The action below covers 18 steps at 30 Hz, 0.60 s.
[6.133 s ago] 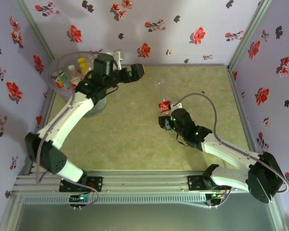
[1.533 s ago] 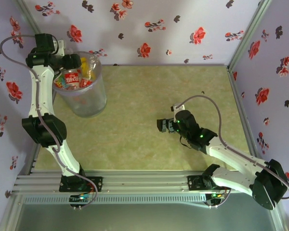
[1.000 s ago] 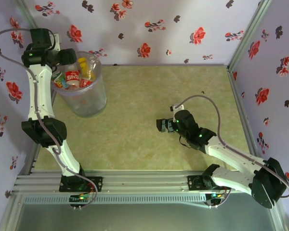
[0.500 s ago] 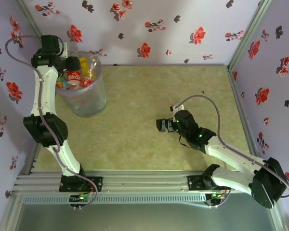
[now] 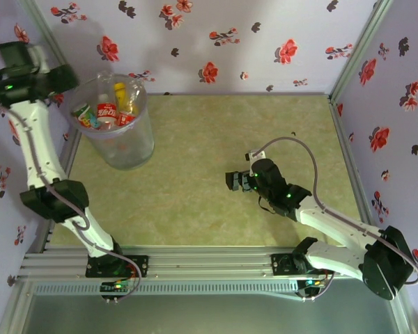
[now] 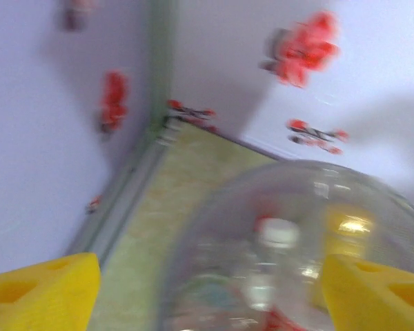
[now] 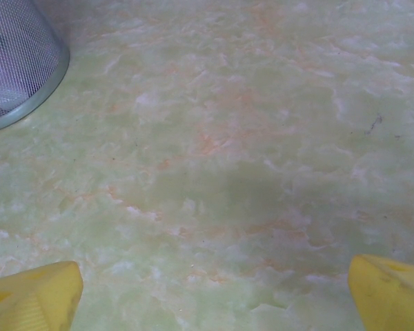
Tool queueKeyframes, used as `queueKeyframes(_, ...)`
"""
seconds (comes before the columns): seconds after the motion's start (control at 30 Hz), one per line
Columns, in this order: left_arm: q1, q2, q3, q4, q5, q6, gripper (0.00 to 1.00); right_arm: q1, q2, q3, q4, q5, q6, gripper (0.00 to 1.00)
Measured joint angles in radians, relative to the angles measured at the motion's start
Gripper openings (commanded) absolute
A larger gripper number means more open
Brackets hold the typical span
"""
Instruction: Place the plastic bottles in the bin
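– Far left, up by the corner, my left gripper hangs just beside the rim of the tall translucent greyish plastic bin, on its left side. Fingers spread, nothing in them.

– Sure it's let go?

– Sure. On the left wrist camera my yellow fingertips sit at the two bottom corners, wide apart. Between them I look down into the bin's open top.

– And the bottles?

– The small plastic bottles lie piled inside the bin. From above I pick out a yellow bottle on the far side. Just near of it is a clear bottle with a red label. A third with some green on it lies toward the left. The wrist picture is blurred, but a white cap shows inside the bin, with a yellow shape right of it.

– Where's the bin standing?

– On the pale green marbled tabletop, at the far left, close to the lilac wall with red flowers.

– Your other side?

– My right gripper is well apart from the bin, right of centre, pointing left, low over the tabletop. It is released too: on the right wrist camera the yellow fingertips stand wide, with only marbled surface between them. The bin's round base peeks in at the top left.
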Motion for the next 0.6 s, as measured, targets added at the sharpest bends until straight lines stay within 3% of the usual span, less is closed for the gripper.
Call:
queueKeyframes(0.13,0.122,-0.019,-0.100,0.017,0.033,-0.056,0.71,0.000,0.010,0.000,0.000,0.000,-0.001,0.99)
queueKeyframes(0.37,0.130,-0.019,-0.307,0.088,0.179,-0.113,0.70,0.000,0.013,0.000,0.000,0.000,-0.001,0.99)
queueKeyframes(0.6,0.130,-0.017,-0.360,0.165,0.262,-0.165,0.62,0.000,0.013,0.000,0.000,0.000,-0.002,0.99)
